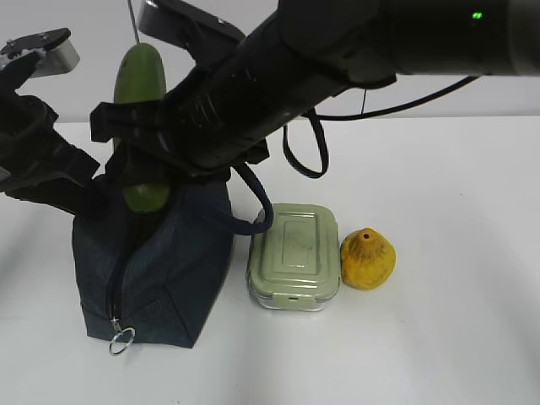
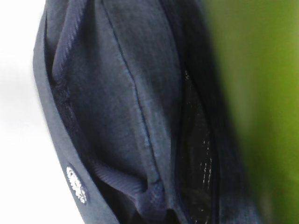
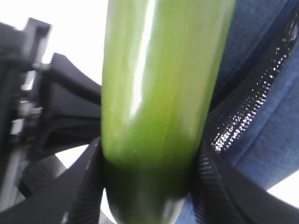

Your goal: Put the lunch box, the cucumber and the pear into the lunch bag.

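Note:
My right gripper (image 1: 140,139) reaches across to the left and is shut on the dark green cucumber (image 1: 140,78), holding it upright with its lower end in the mouth of the navy lunch bag (image 1: 173,266). The right wrist view shows the cucumber (image 3: 159,93) clamped between the black fingers (image 3: 81,191), with the bag's fabric (image 3: 266,116) behind. My left gripper (image 1: 78,190) is at the bag's top left edge; the left wrist view is filled by bag fabric (image 2: 117,93) pinched at the bottom, with the blurred cucumber (image 2: 261,93) on the right. The pale green lunch box (image 1: 295,253) and the yellow-orange pear (image 1: 367,259) lie right of the bag.
The bag's zipper runs down its front to a metal ring pull (image 1: 121,341). Its handle loop (image 1: 256,221) hangs toward the lunch box. The right arm (image 1: 337,51) spans the top of the exterior view. A white table (image 1: 456,337) carries everything.

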Available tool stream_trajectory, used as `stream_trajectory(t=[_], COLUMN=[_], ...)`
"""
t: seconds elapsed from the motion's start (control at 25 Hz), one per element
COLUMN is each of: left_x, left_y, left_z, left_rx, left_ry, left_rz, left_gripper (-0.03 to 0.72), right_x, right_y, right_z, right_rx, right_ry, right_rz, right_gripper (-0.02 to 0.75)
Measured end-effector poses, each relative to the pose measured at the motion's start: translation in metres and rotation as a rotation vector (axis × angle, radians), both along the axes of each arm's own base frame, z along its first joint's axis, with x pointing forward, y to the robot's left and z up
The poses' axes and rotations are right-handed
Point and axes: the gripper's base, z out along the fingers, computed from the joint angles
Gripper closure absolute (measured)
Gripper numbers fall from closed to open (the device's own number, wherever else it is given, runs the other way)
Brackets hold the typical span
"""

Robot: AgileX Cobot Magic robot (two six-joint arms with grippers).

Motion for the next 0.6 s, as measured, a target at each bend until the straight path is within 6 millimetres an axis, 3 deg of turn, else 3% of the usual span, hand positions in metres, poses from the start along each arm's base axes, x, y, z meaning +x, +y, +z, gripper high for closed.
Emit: stream_trajectory(t=[0.2,0.36,0.6], left_x=[0.0,0.0,0.0], left_y=[0.0,0.0,-0.001], left_z=[0.0,0.0,0.0], left_rx=[0.007,-0.004,-0.01], left_ry=[-0.003,-0.003,-0.003], left_rz=[-0.003,0.001,0.003], left_gripper=[0.685,0.685,0.685], right_x=[0.008,0.011,0.011], right_y=[0.005,-0.002,-0.01], right_z=[-0.029,-0.044,-0.049], right_rx=[-0.057,-0.194,-0.302], right_ry=[0.055,0.074,0.075], right_rz=[-0.008,-0.033,-0.056], right_gripper=[0.367,0.367,0.367])
